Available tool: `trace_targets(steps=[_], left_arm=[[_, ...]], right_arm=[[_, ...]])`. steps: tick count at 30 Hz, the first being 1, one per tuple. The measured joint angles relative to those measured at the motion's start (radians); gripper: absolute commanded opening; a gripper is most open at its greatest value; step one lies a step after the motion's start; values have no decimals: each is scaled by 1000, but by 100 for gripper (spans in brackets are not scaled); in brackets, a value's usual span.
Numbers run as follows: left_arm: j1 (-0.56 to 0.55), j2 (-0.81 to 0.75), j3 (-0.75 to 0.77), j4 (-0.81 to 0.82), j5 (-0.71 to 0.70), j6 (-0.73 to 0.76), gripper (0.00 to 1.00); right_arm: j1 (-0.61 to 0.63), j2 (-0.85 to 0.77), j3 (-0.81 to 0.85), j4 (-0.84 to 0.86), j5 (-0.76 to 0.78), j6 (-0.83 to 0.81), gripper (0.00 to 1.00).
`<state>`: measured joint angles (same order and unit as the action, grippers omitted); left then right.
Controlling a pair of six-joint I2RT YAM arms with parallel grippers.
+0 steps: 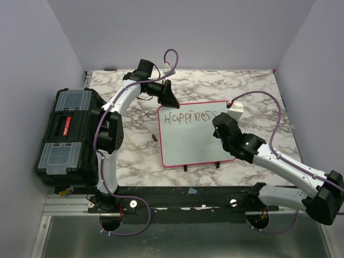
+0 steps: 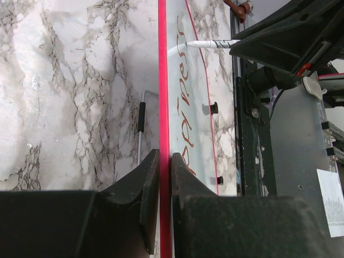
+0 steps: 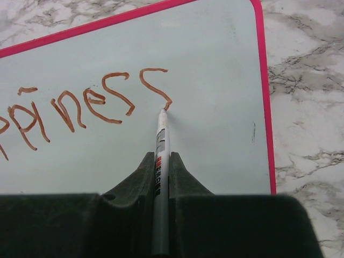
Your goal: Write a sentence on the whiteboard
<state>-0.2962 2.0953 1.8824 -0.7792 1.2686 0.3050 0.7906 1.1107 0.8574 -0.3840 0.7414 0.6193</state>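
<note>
One word [image 1: 188,117] on pink-framed whiteboard [image 1: 193,144], left fingers [image 2: 141,201] gripping it, right fingers [image 3: 135,184] gripping marker [image 3: 160,141]

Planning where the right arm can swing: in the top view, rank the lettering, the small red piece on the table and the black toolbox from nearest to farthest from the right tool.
1. The lettering: on the whiteboard, right at the right tool.
2. The small red piece: just left of the whiteboard.
3. The black toolbox: far left side.
</note>
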Motion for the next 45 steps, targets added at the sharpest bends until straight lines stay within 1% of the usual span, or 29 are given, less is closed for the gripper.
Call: trace_targets(steps=[7,17,24,29,34,38,45], left_arm=[[0,0,0,2,0,0,0],[0,0,0,8,0,-2,0],[0,0,0,20,1,-14,0],[0,0,-1,32,1,-25,0],[0,-1,-20,54,1,-38,0],[1,-40,-93,129,-2,-79,0],[0,-111,-190,246,-29,-165,0]], right_arm=[[0,-4,-1,28,-33,-32,1],[0,1,-1,66,-34,-70,1],[0,-68,-1,78,-63,-130,1],[0,-104,-1,92,-161,-180,1],[0,-72,8,100,-306,-211,1],[0,-37,33,96,-367,-228,1],[2,-36,56,105,-455,-238,1]])
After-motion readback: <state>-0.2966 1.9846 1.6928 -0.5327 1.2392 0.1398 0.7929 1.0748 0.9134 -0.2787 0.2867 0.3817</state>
